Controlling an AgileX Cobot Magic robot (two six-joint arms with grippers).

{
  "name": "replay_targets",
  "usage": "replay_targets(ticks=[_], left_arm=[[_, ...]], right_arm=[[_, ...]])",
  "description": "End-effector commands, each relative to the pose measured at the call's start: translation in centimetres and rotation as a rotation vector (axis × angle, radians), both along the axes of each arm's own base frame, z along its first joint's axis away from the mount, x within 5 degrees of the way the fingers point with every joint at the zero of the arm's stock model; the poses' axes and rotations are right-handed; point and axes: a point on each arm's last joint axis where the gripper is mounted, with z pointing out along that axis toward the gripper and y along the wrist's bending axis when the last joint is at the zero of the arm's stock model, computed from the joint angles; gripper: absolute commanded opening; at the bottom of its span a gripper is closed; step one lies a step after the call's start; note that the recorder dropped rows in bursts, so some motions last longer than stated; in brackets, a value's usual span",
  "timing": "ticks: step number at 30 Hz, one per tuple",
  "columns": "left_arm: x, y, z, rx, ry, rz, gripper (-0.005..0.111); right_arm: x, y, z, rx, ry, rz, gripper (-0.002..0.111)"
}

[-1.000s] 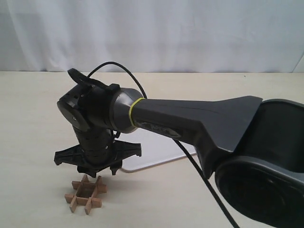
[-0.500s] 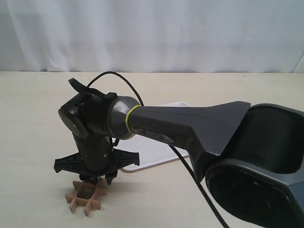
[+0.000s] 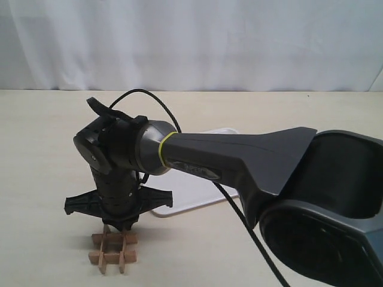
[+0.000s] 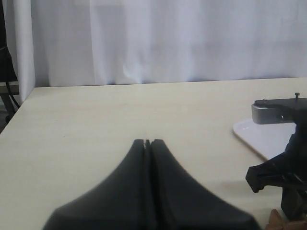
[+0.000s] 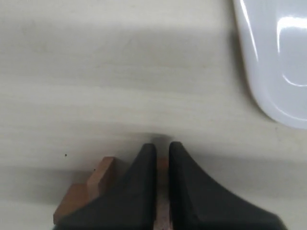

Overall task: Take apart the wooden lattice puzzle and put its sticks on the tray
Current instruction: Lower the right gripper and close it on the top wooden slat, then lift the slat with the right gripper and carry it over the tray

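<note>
The wooden lattice puzzle [image 3: 114, 252] lies flat on the table near the front, still a "#" grid. My right gripper [image 3: 119, 228] reaches across from the right and stands straight down on it. In the right wrist view the right gripper [image 5: 162, 148] is shut on one stick of the puzzle [image 5: 91, 184], with wood showing in the narrow gap between its fingers. The white tray [image 3: 197, 191] lies just behind, mostly hidden by the arm; its rounded corner [image 5: 278, 62] shows close by. My left gripper [image 4: 147, 142] is shut on nothing above bare table.
The right arm's big dark body [image 3: 269, 167] fills the right and middle of the exterior view. A white curtain [image 3: 191, 42] closes off the back. The table's left edge [image 4: 19, 108] shows in the left wrist view.
The right gripper came down onto the puzzle and closed on a stick. The puzzle turned a little and shifted slightly right under it.
</note>
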Motion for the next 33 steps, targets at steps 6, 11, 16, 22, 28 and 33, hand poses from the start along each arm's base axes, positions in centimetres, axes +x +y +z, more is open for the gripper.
replay_targets(ticks=[6,11,16,22,28,33], left_arm=[[0.0,-0.1,0.0,0.000,-0.009,-0.010,0.000],[0.0,-0.1,0.0,0.000,-0.009,-0.010,0.000],[0.0,-0.1,0.0,0.000,-0.009,-0.010,0.000],[0.0,-0.1,0.0,0.000,-0.009,-0.010,0.000],[0.0,-0.1,0.0,0.000,-0.009,-0.010,0.000],[0.0,-0.1,0.0,0.000,-0.009,-0.010,0.000]], right_arm=[[1.8,-0.7,0.5,0.021,-0.095,0.037,0.004],[3.6,-2.3,0.4,0.080,-0.026,0.096,0.004],[4.5,-3.1,0.4,0.083,-0.038,0.111,0.004],[4.7,-3.1,0.5,0.096,-0.054,0.112,0.004],[4.3,-2.8,0.7,0.094,-0.051,0.121,0.004],[4.1,-3.0,1.7,0.085,-0.047,0.122,0.004]])
